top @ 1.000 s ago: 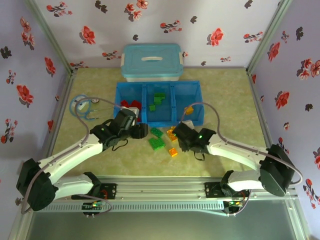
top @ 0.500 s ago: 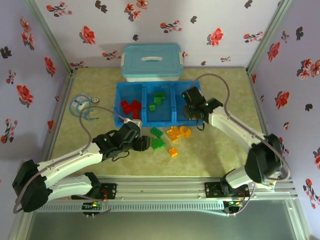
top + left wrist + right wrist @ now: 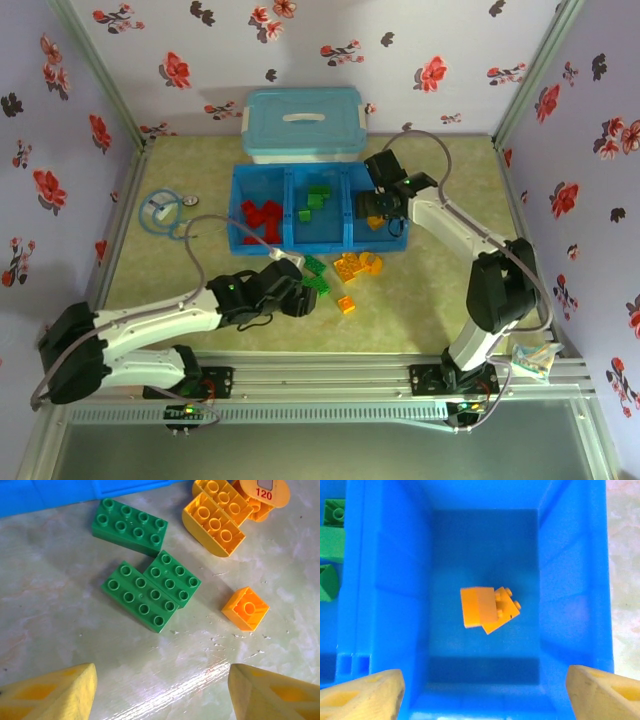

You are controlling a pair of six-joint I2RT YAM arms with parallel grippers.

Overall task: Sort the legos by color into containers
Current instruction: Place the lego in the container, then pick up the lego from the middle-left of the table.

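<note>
The blue tray [image 3: 262, 172] holds red legos [image 3: 262, 218] in its left compartment and green ones [image 3: 317, 198] in the middle. My right gripper [image 3: 385, 207] hovers open over the right compartment [image 3: 570, 580], where two orange legos [image 3: 485, 609] lie. In front of the tray, on the table, lie three green legos [image 3: 142, 602], orange legos [image 3: 215, 522] and a small orange cube [image 3: 245, 608]. My left gripper [image 3: 300, 297] stands open just near of the green ones, its yellow fingertips [image 3: 60, 692] apart and empty over bare table.
A pale-blue lidded box [image 3: 303, 123] stands behind the tray. A blue looped tube [image 3: 165, 212] lies at the left. An orange piece marked 120 [image 3: 262, 492] lies beside the orange legos. Floral walls close in three sides.
My right gripper went from the loose pile up to the tray's right compartment and let an orange lego go there. My left gripper slid right and nearer, toward the loose green legos.
</note>
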